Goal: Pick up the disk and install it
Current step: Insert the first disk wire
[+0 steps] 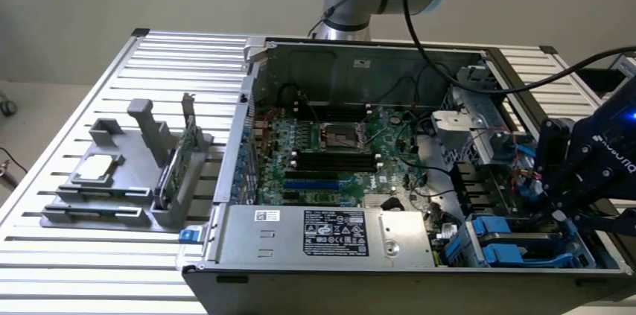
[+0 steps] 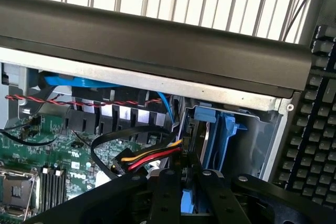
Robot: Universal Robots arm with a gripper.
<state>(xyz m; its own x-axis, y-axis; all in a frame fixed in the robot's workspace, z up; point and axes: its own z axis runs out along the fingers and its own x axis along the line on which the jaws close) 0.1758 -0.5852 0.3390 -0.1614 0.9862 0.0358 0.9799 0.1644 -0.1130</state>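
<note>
The hand (image 1: 568, 214) is down inside the drive-bay corner of the open computer case (image 1: 298, 244), its dark fingers (image 2: 210, 192) drawn in close on a blue-railed piece just between them — most likely the disk (image 2: 188, 201), though little beyond its blue edge shows. Directly ahead of the hand stands the blue bay bracket (image 2: 220, 135); red, yellow and black cables (image 2: 152, 157) run just beside the fingers. As a judgement: the drive should be dense, rigid and smooth-sided, its plastic rails somewhat springy, so the firm metal flanks between the rails are the place to hold — never the label face or connector end.
</note>
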